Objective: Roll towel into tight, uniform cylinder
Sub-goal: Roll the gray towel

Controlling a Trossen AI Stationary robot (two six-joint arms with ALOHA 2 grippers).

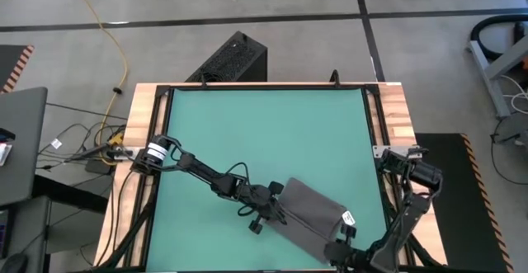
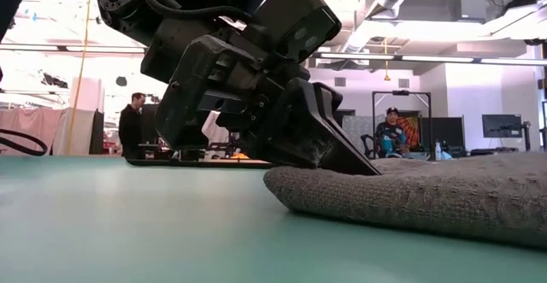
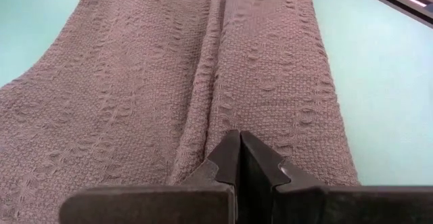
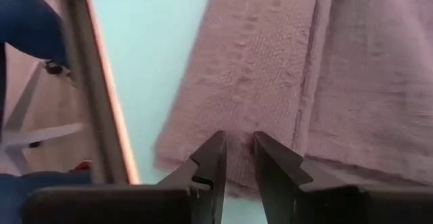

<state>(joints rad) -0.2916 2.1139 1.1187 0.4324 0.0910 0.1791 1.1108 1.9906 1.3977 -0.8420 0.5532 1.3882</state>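
Two dark fingers (image 3: pixel 238 158) of the left pincer (image 3: pixel 239 137) sit closest to the left wrist camera, pressed together with no gap, their tips on the towel (image 3: pixel 203 82). Up close the cloth is bumpy, with a long fold line running away from the tips.

From above, the towel (image 1: pixel 309 215) lies on the green mat (image 1: pixel 264 133), near the front edge of the desk (image 1: pixel 396 108) and toward the right. It is a folded rectangle. Its long way runs on a slant, from the left pincer (image 1: pixel 276 209) at one end down to the right pincer (image 1: pixel 340 238) at the other end. A small white tag (image 1: pixel 348 219) shows near that far end.

Only the low view shows how thick the towel (image 2: pixel 427 193) is: a soft rounded lump, with the left pincer (image 2: pixel 363 168) pushed onto its top edge. Two people are far back in the room.

The right pincer (image 4: pixel 237 146) has its fingers a little apart above the towel's short edge, with nothing between them. A black box (image 1: pixel 231 58) sits on the floor behind the desk, out of the way.
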